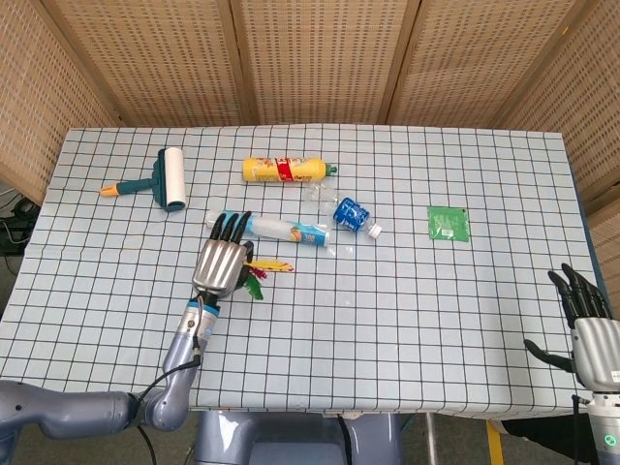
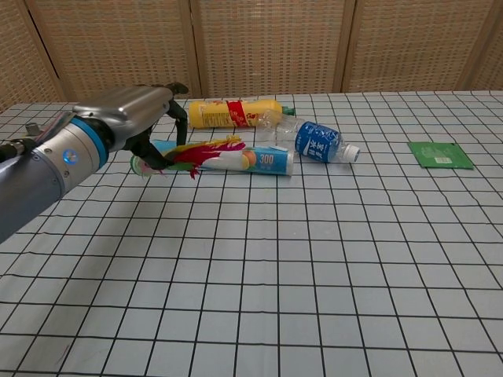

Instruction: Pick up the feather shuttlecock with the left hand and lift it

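Since the left hand [image 2: 130,118] held the feather shuttlecock [image 2: 196,151] in its curled fingers, clear of the checked tablecloth [image 1: 407,320] and in front of the lying tube [image 2: 251,159], the pick looked done and only a little more raising seemed left. Open air above gave room, while the right hand [image 1: 586,325] hung spread and empty over the table's right front corner.

Two robot cameras covering one checked table [image 1: 387,320].
The head view is looking steeply down from high up, taking in the whole tabletop; the chest view is sitting low and close, facing forward. Both are sharing the yellow bottle [image 1: 283,170] [image 2: 232,111].
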Motion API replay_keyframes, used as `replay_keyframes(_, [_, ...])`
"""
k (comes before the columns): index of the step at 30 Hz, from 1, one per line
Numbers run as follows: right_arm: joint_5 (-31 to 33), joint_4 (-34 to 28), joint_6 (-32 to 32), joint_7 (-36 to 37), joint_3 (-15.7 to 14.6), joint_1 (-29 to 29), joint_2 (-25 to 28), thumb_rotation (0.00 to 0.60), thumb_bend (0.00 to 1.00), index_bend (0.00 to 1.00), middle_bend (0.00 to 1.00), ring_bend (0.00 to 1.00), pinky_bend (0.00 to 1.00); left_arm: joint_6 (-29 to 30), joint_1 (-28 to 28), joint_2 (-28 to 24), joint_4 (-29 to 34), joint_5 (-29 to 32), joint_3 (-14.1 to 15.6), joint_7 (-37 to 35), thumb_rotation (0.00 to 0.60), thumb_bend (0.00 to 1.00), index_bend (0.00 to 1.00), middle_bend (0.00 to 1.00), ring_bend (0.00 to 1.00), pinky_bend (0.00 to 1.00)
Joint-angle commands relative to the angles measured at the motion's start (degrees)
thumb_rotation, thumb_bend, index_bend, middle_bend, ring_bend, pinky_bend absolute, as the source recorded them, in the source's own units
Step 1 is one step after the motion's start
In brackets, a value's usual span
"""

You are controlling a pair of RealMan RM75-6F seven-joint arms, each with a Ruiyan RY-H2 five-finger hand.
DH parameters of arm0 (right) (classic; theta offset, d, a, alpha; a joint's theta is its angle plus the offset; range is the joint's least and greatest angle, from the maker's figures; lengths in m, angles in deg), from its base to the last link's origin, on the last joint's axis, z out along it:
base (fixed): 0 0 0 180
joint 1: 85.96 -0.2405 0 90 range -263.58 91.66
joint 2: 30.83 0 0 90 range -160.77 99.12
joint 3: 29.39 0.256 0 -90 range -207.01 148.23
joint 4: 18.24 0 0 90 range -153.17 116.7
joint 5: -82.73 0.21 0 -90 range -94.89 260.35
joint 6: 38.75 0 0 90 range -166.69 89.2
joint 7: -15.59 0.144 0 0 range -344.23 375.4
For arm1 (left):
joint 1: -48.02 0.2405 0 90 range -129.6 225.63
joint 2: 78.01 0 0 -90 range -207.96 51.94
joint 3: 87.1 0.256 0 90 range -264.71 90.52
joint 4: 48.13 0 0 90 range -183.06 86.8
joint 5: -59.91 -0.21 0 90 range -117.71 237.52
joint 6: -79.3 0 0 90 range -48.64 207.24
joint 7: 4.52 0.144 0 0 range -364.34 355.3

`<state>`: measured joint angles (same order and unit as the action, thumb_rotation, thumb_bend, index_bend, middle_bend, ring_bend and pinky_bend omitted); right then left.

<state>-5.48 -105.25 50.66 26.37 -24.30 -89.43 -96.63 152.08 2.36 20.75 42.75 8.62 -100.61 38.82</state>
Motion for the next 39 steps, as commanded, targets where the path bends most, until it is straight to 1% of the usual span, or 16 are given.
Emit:
replay_keyframes(1, [-0.3,-0.1,0.2,-0.6,-0.1,0.0,-0.2,0.6,0.08,0.03,0.0,0.0,0.15,-1.4,5.7,-4.1,3.1,-5.6,0.4,-17.6,0.6,0.5,0.67,0.0,0.0,0.0])
replay_keyframes(4, [-0.4,-0.2,0.3,-1.0,-0.2,0.0,-0.3,0.6,0.08,0.04,0.0,0.0,0.15,-3.1,6.8,-5.1,2.9,-6.2,0.8,-21.8,0.6,0.5,0.67,0.0,0.0,0.0])
replay_keyframes(5, [-0.4,-0.2,0.3,-1.2,-0.2,0.0,-0.4,0.6,0.08,0.04,0.0,0.0,0.15,-4.3,7.6,-5.7,3.5,-5.7,0.7,-25.1,0.6,0.5,0.67,0.0,0.0,0.0])
replay_keyframes(8, [-0.4,-0.2,0.3,-1.6,-0.2,0.0,-0.5,0.6,0.08,0.03,0.0,0.0,0.15,-8.0,9.0,-7.8,4.3,-6.7,0.5,-33.7,0.6,0.49,0.67,0.0,0.0,0.0])
replay_keyframes(11, [-0.4,-0.2,0.2,-1.8,-0.2,0.0,-0.6,0.6,0.08,0.03,0.0,0.0,0.15,-11.9,10.4,-9.5,3.7,-8.1,0.3,-43.2,0.6,0.48,0.68,0.0,0.0,0.0])
replay_keyframes(14, [-0.4,-0.1,0.3,-1.8,-0.2,0.0,-0.7,0.6,0.08,0.03,0.0,0.0,0.15,-14.0,11.0,-10.2,2.5,-9.3,0.6,-47.6,0.6,0.48,0.68,0.0,0.0,0.0])
replay_keyframes(17, [-0.2,-0.1,0.3,-1.8,-0.1,0.0,-0.6,0.6,0.08,0.03,0.0,0.0,0.15,-15.6,11.9,-10.3,0.7,-11.0,1.5,-52.1,0.6,0.47,0.68,0.0,0.0,0.0])
replay_keyframes(21, [-0.2,-0.1,0.2,-1.8,-0.1,0.0,-0.6,0.6,0.08,0.03,0.0,0.0,0.15,-16.3,12.7,-10.4,-0.6,-12.1,2.0,-55.1,0.6,0.46,0.67,0.0,0.0,0.0])
replay_keyframes(26, [-0.4,-0.1,0.3,-2.1,-0.2,0.0,-0.8,0.6,0.08,0.03,0.0,0.0,0.15,-16.9,14.4,-10.8,-2.2,-14.4,2.9,-60.8,0.6,0.46,0.67,0.0,0.0,0.0])
replay_keyframes(32, [-0.7,-0.1,0.2,-2.4,-0.3,-0.1,-0.9,0.6,0.08,0.03,0.0,0.0,0.15,-16.9,15.8,-11.9,-4.0,-17.2,3.9,-64.9,0.6,0.45,0.66,0.0,0.0,0.0])
replay_keyframes(34, [-0.7,-0.1,0.2,-2.5,-0.4,-0.1,-0.9,0.6,0.08,0.03,0.0,0.0,0.15,-17.2,16.0,-12.3,-4.4,-17.8,4.2,-65.6,0.6,0.39,0.63,0.0,0.0,0.0])
replay_keyframes(36, [-0.8,-0.2,0.3,-2.6,-0.4,-0.1,-1.0,0.6,0.08,0.03,0.0,0.0,0.15,-17.8,16.0,-12.7,-4.7,-18.2,4.5,-65.8,0.6,0.21,0.53,0.0,0.0,0.0])
replay_keyframes(37, [-0.8,-0.2,0.3,-2.7,-0.4,-0.1,-1.0,0.6,0.08,0.03,0.0,0.0,0.15,-18.3,15.9,-13.0,-4.9,-18.4,4.7,-65.8,0.6,0.15,0.49,0.0,0.0,0.0])
replay_keyframes(38, [-0.8,-0.2,0.4,-2.7,-0.4,-0.1,-1.0,0.6,0.08,0.03,0.0,0.0,0.15,-18.6,15.8,-13.2,-5.2,-18.5,4.9,-65.7,0.6,0.07,0.43,0.0,0.0,0.0])
replay_keyframes(39, [-0.8,-0.3,0.4,-2.7,-0.4,-0.1,-0.9,0.6,0.08,0.03,0.0,0.0,0.15,-18.9,15.8,-13.3,-5.5,-18.6,5.1,-65.5,0.6,0.02,0.37,0.0,0.0,0.0])
